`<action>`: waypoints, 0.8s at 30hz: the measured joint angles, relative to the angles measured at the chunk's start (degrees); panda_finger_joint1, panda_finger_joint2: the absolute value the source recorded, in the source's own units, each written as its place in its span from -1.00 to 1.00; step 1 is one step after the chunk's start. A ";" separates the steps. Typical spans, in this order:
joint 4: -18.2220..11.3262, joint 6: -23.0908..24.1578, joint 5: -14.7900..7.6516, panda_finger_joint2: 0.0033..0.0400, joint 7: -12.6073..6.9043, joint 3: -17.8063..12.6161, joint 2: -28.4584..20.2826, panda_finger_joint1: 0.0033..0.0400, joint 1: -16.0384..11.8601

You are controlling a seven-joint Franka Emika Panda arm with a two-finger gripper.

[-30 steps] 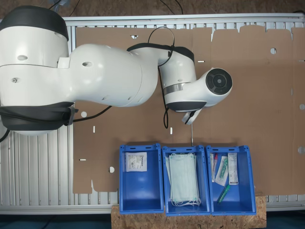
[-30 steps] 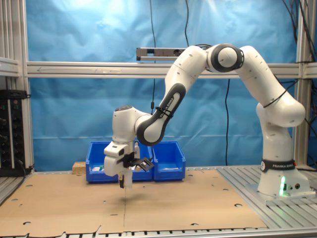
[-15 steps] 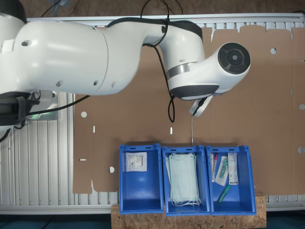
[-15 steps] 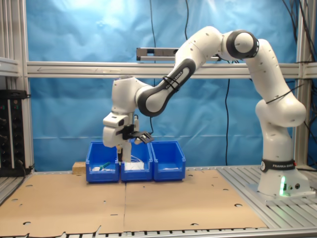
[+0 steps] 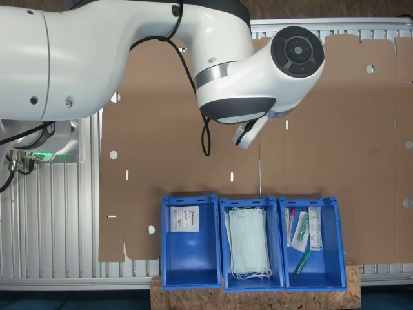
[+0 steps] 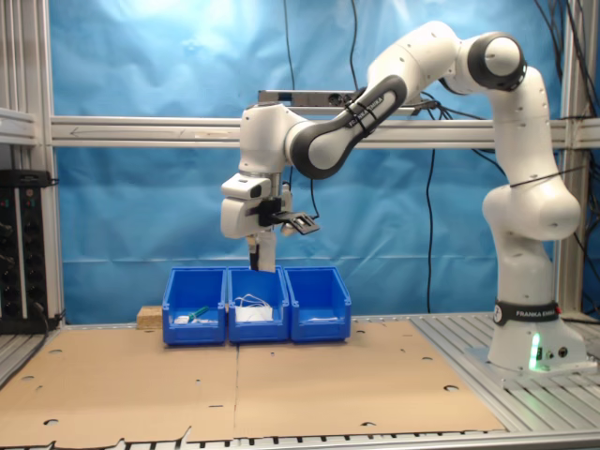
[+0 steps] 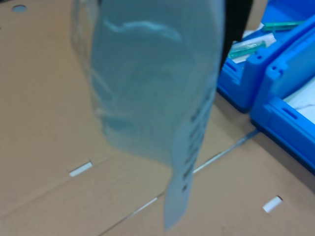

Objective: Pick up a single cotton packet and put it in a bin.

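My pincer point(image 6: 259, 251) pinches a cotton packet point(image 7: 152, 98) that hangs below it, over the cardboard beside the bins point(image 6: 256, 305).

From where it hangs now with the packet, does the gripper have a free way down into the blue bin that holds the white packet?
Probably yes. The gripper hangs over the cardboard beside the row of bins, shut on the cotton packet. The bin is open-topped, holds one white packet at one end, and nothing stands over it. The gripper would need to shift sideways first.
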 joint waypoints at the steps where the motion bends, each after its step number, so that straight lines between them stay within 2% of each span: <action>1: -0.93 -0.27 0.00 -0.86 0.64 -0.03 -0.89 -0.86 0.00; 8: -7.39 -1.75 -0.05 -0.86 5.40 -0.64 -6.30 -0.86 0.00; 12: -10.94 -2.54 -1.31 -0.86 8.53 -2.19 -9.34 -0.86 -0.05; 18: -13.02 -3.04 -2.89 -0.86 11.65 -5.97 -11.63 -0.86 -0.20; 24: -13.70 -3.06 -3.81 -0.86 14.09 -11.60 -12.64 -0.86 -0.43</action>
